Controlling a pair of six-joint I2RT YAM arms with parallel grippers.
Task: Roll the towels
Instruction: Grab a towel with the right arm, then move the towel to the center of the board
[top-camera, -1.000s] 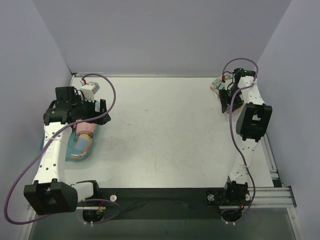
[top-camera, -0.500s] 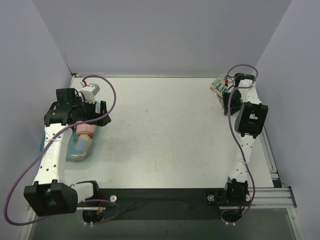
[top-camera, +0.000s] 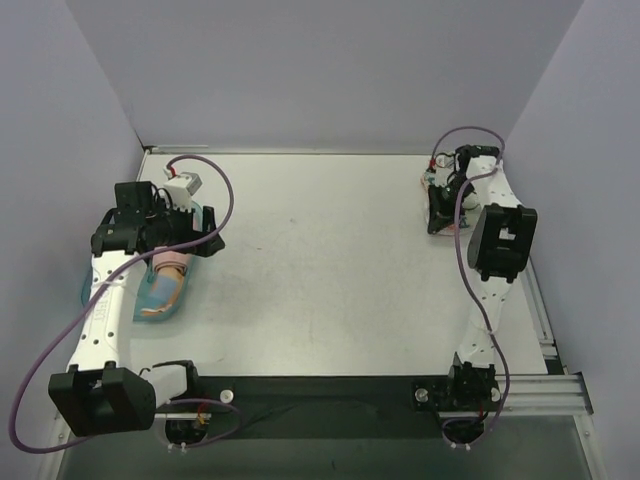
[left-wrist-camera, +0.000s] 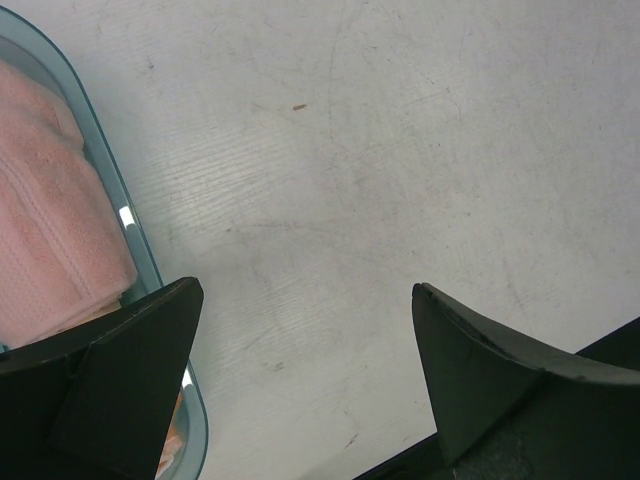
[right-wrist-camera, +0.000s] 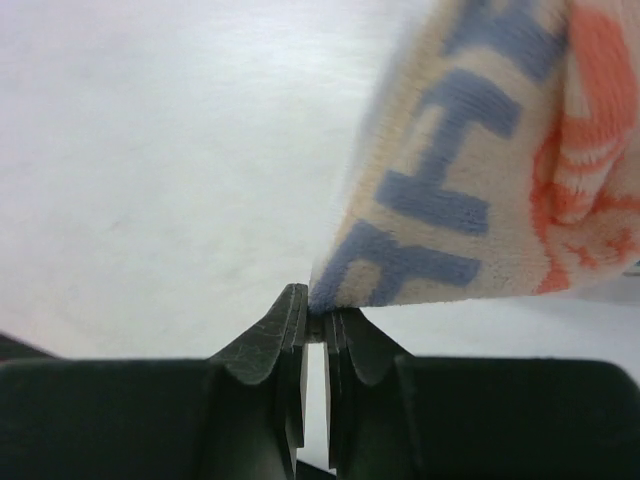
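Right gripper (right-wrist-camera: 314, 306): fingers clamped on corner of lettered towel (right-wrist-camera: 470, 180). Left gripper (left-wrist-camera: 305, 295): fingers wide apart over tabletop (left-wrist-camera: 400, 150), at edge of teal tray (left-wrist-camera: 135, 250) holding pink towel (left-wrist-camera: 45, 230).

Towels in view: 3.

1. Lettered towel (right-wrist-camera: 480, 170): cream terry with blue-grey block letters and an orange motif. Lies at the far right of the desk (top-camera: 320, 270). 1 corner is raised off the surface and pinched between the closed fingers of the right end effector (right-wrist-camera: 313, 322). The rest is bunched, with no roll visible.

2. Pink towel (left-wrist-camera: 50, 230): plain pink, ribbed weave, in a thick rolled or folded bundle. Lies inside the teal tray (left-wrist-camera: 108, 175) at the left side of the desk, close against the tray's rim.

3. Pale towel (top-camera: 156, 297): light bluish with an orange edge, pattern too small to read. Lies in the same tray, just nearer than item 2.
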